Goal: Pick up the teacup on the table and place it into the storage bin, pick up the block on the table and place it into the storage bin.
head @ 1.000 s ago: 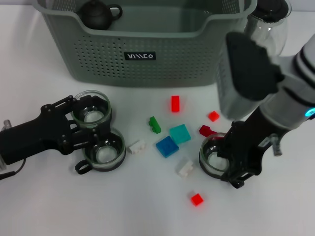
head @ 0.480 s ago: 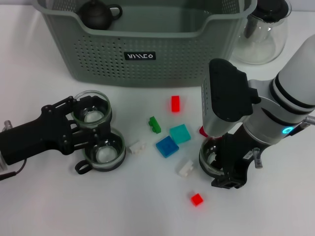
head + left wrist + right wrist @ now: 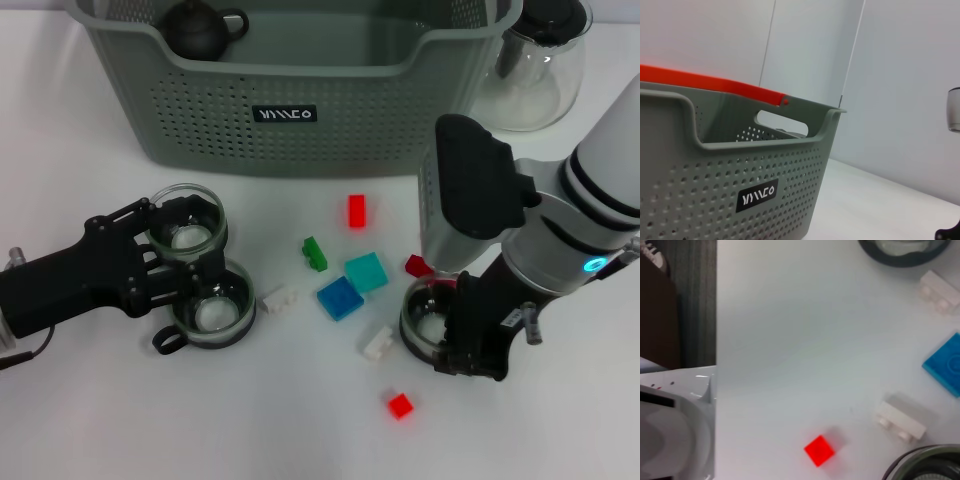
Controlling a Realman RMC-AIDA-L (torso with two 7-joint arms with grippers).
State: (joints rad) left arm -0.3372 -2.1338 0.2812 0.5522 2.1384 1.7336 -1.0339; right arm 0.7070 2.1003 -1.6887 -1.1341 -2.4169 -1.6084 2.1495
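Three glass teacups stand on the white table. My left gripper [image 3: 178, 250] is held level above the table at the left, against the upper teacup [image 3: 187, 222], with a second teacup [image 3: 212, 306] just below it. My right gripper [image 3: 463, 335] reaches down at the right, shut on the right rim of the third teacup [image 3: 425, 322], whose rim [image 3: 925, 466] shows in the right wrist view. Several small blocks lie between the arms: red [image 3: 357, 211], green [image 3: 315, 253], teal [image 3: 366, 271], blue [image 3: 339, 297] and white [image 3: 377, 342]. The grey-green storage bin [image 3: 290, 115] stands at the back.
A dark teapot [image 3: 198, 28] sits inside the bin at its left end. A clear glass pitcher [image 3: 540, 60] with a black lid stands right of the bin. Another white block [image 3: 279, 298], a dark red one [image 3: 418, 265] and a red one [image 3: 400, 405] lie nearby.
My right arm swung left and lower over its teacup, then turned a little. That teacup shifted slightly left. The left arm and its two teacups stayed still.
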